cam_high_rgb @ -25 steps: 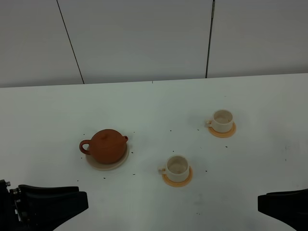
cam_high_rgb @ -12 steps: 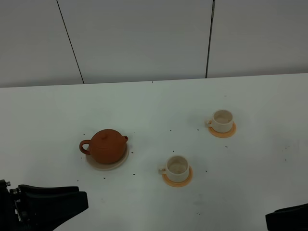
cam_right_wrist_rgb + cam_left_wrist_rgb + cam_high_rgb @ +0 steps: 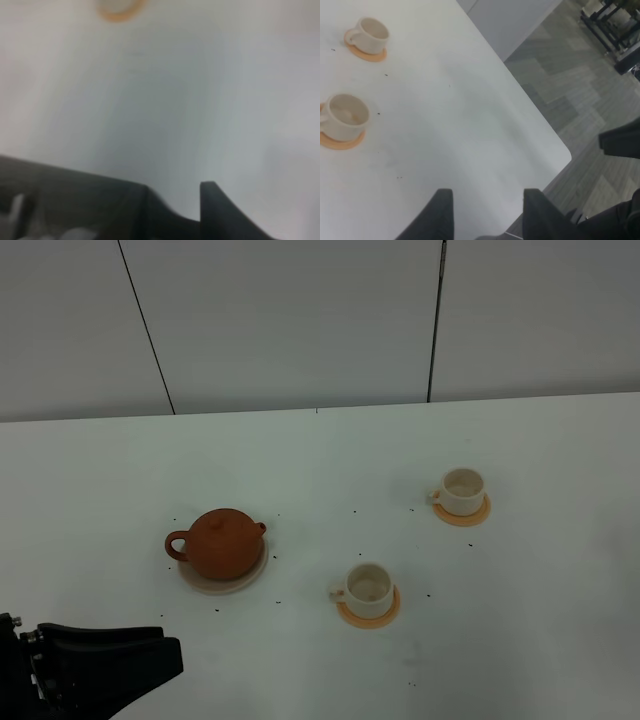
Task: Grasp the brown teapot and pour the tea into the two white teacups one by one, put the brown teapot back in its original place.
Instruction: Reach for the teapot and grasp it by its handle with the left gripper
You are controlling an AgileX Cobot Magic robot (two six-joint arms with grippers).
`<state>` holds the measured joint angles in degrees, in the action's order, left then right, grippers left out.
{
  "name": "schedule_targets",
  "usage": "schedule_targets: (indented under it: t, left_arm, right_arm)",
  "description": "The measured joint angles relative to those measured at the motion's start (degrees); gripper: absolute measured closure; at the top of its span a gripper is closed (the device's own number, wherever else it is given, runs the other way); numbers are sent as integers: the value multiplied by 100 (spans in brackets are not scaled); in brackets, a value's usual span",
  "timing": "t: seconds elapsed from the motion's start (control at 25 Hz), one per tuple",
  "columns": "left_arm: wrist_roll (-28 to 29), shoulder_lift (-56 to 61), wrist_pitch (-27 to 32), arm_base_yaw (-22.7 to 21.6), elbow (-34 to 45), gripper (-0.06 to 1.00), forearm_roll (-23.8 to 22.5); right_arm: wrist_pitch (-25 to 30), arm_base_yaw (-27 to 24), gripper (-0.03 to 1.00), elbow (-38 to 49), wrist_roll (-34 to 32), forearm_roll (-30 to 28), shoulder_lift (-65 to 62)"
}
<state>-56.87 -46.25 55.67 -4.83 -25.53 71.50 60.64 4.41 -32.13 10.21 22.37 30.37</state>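
1. The left tool has two dark, matte fingers set wide apart with nothing between them; the right tool, blurred, shows a narrower empty gap.
2. One squat, round brown clay teapot sits on a flat beige saucer, left of centre.
3. Two white cylindrical cups, the lower cup and the upper cup, each stand on a round orange coaster.
4. The worktop is smooth, white and speckled, with a grey panelled wall behind.

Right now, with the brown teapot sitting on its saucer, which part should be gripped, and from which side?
Grip the loop handle of the brown teapot, coming from the left of the high view with the open left gripper. The handle juts out on that side, while the spout faces right toward the two white teacups, which probably suits pouring.
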Motion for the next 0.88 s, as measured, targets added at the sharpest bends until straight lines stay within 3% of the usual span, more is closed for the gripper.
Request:
schedule_targets:
  t: [0.16, 0.32, 0.88]
  left_arm:
    - [-143, 0, -33, 0, 0, 55, -6]
    - [-199, 0, -154, 0, 0, 55, -6]
    - [-271, 0, -159, 0, 0, 55, -6]
  right_arm:
    - [234, 0, 73, 0, -893, -1028, -613]
    - [303, 0, 73, 160, -1261, -1651, -1026]
    - [53, 0, 73, 415, -1478, -1802, -2165]
